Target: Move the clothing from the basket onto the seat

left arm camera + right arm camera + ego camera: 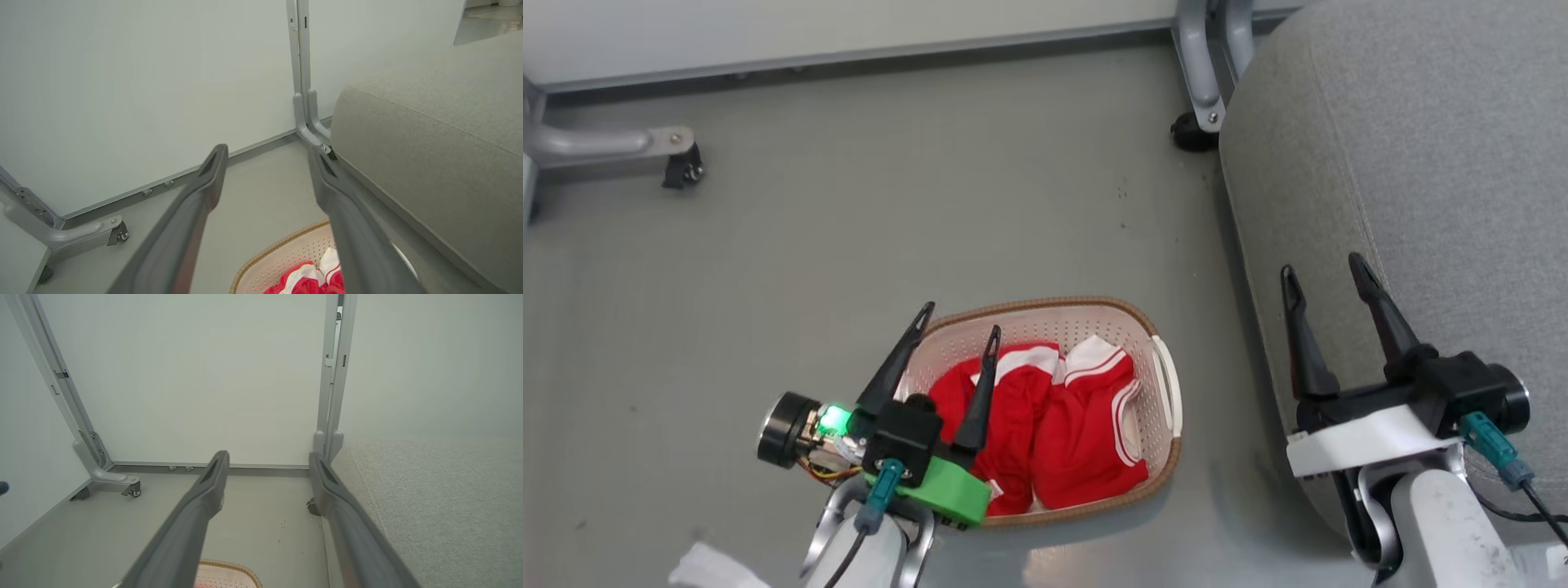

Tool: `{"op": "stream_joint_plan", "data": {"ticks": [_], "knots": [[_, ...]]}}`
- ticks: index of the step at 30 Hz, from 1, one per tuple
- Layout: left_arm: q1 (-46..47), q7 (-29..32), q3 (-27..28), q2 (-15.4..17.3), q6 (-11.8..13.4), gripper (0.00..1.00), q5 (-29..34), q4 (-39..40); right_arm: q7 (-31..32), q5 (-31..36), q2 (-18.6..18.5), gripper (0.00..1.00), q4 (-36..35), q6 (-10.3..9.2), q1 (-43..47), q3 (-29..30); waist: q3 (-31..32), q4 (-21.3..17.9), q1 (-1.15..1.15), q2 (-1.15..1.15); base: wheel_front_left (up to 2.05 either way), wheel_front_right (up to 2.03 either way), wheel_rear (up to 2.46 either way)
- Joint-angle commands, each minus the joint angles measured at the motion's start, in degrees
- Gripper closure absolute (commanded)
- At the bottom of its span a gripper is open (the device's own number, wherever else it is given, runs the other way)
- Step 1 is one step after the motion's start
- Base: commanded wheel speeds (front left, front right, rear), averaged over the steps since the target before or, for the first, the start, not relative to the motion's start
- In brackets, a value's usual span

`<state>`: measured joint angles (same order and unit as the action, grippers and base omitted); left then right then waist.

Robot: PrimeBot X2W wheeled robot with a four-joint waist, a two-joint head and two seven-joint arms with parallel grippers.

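Observation:
Red clothing point(1062, 425) with white bands lies bunched in the cream basket point(1094, 320) on the floor; a corner of the clothing point(304, 279) and the basket rim point(261, 255) show at the bottom of the left wrist view. My left gripper point(958, 320) hangs open above the basket's left end, nothing between its fingers. The large grey seat point(1421, 163) stands to the right, and my right gripper point(1323, 269) is open over its near left edge, holding nothing. In the right wrist view the seat point(441, 506) lies right of the fingers and the basket rim point(229, 566) below.
Grey floor surrounds the basket. A pale wall panel point(849, 24) runs along the back, with grey metal frame legs on castors at the left point(678, 163) and beside the seat point(1196, 122). A scrap of white paper point(715, 567) lies at the bottom left.

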<state>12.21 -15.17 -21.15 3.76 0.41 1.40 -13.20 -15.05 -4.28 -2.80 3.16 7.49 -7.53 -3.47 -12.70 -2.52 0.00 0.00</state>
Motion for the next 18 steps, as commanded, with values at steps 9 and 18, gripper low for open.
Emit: {"op": "stream_joint_plan", "data": {"ticks": [9,18], "knots": [[16.1,0.0,-7.7,3.5,-1.4,0.00,7.9,-22.3,-0.2,-0.9,-0.1,0.00,-2.5,0.00,-7.6,2.0,-17.7,-6.2,0.00,0.00,0.00,0.00,0.00],[35.6,1.9,-14.6,2.3,-5.3,0.00,14.2,-44.7,-0.2,-1.8,-0.1,0.00,-5.3,0.00,-13.7,3.7,-29.2,-9.7,0.00,0.00,0.00,0.00,0.00]]}}
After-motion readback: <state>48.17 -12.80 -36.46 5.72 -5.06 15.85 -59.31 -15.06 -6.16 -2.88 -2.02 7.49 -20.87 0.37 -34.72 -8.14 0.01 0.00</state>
